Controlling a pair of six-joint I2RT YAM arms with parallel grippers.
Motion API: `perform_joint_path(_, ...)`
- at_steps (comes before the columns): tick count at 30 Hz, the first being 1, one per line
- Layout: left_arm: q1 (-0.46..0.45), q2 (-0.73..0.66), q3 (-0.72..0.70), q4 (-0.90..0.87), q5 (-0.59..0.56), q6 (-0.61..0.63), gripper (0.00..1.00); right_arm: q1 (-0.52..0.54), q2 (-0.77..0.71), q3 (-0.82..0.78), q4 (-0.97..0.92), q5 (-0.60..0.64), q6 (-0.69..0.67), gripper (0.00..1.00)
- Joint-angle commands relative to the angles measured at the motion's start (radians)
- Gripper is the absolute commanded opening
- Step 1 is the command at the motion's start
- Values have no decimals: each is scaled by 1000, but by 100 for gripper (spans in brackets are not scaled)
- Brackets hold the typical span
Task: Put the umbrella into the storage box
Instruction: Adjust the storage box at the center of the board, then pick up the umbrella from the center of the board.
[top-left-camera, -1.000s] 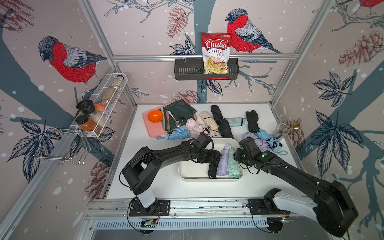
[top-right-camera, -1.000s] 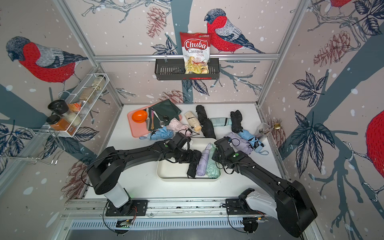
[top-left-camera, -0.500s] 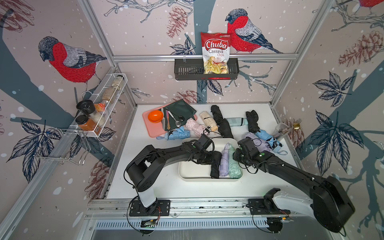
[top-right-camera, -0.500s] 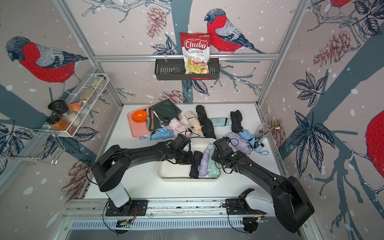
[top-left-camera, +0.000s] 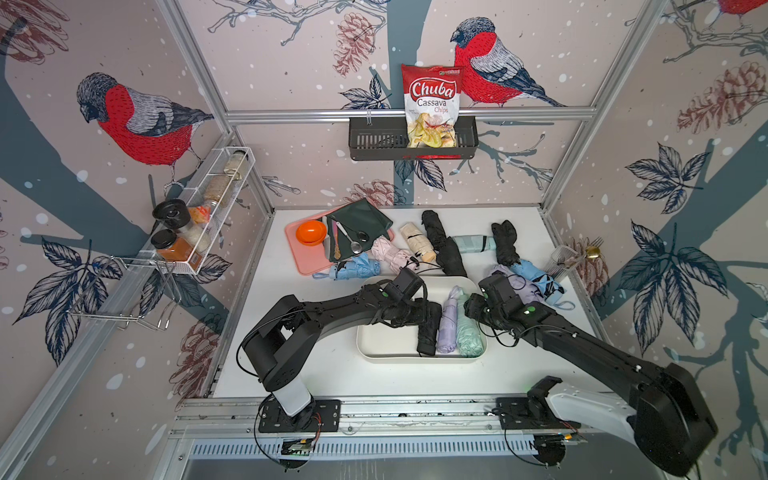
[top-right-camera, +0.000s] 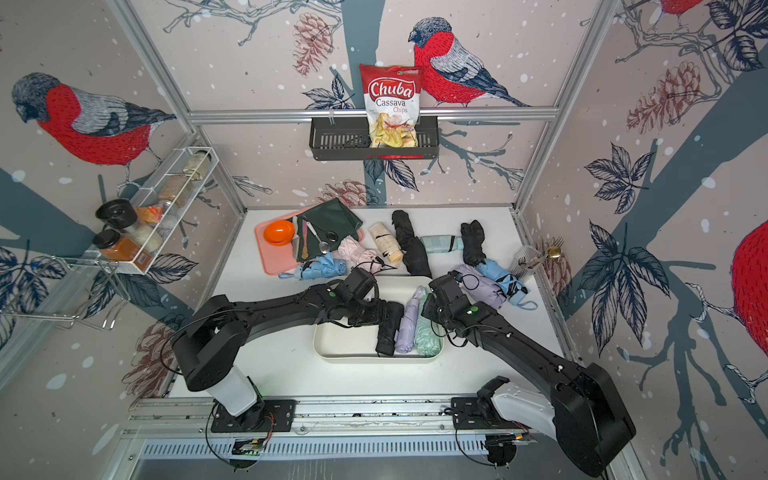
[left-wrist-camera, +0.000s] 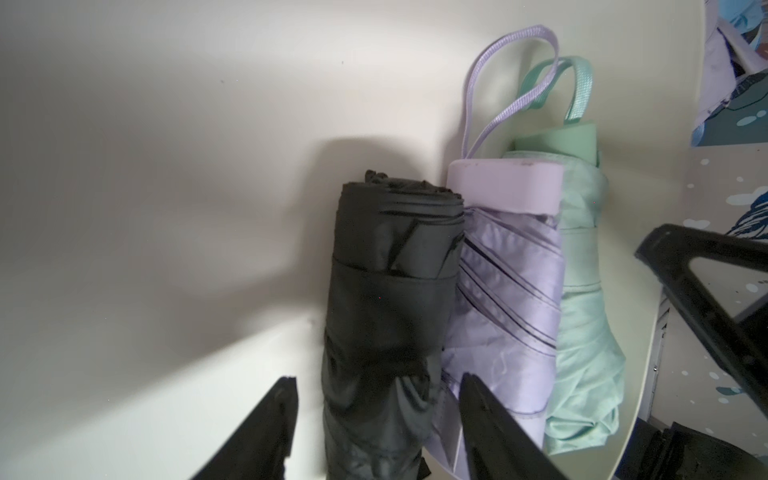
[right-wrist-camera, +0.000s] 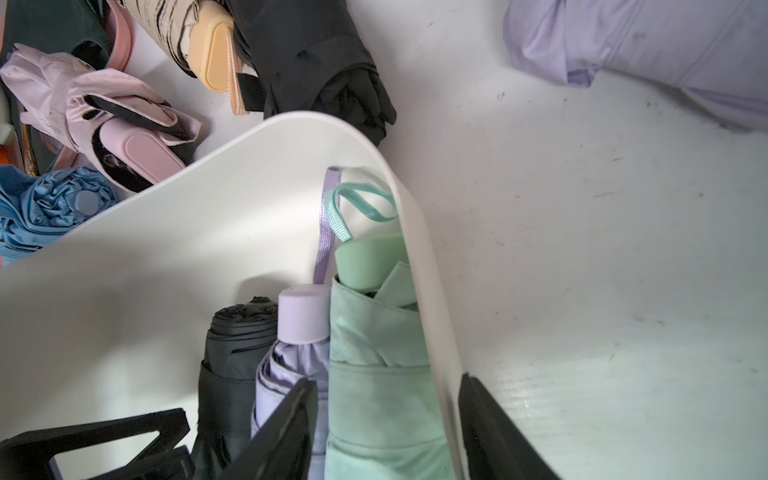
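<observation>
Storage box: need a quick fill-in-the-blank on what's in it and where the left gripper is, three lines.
The storage box holds ___ folded umbrellas.
The ___ umbrella lies between the black umbrella and the mint umbrella.
The open jaws of the left gripper straddle the ___ umbrella.
Missing words: three; lilac; black.

black umbrella (top-left-camera: 428, 332): shifted slightly toward the right edge of the storage box (top-left-camera: 386, 343); now lying against the lilac umbrella (top-left-camera: 448, 328).
left gripper (left-wrist-camera: 376, 379): still open, as a moment ago; jaws stand apart on either side of the black umbrella, gap visible.
</observation>
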Motion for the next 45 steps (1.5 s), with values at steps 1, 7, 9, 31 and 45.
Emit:
perform_joint_path(1, 11, -24, 1, -11, -31, 8, 69, -3, -12, 31, -60, 63, -25, 61)
perform_joint_path(7, 47, -96, -33, -24, -98, 23, 76, -27, -51, 91, -104, 101, -64, 64)
perform_joint_path(9, 68, -131, -35, -23, -131, 30, 79, -45, -58, 120, -110, 127, -88, 66)
perform_joint_path(31, 228, -230, -51, 131, -410, 151, 99, -563, 101, 208, -1, -123, -504, 100)
perform_joint_path(45, 332, -248, -94, 196, -320, 176, 98, -553, 457, 384, 31, -99, -537, 100)
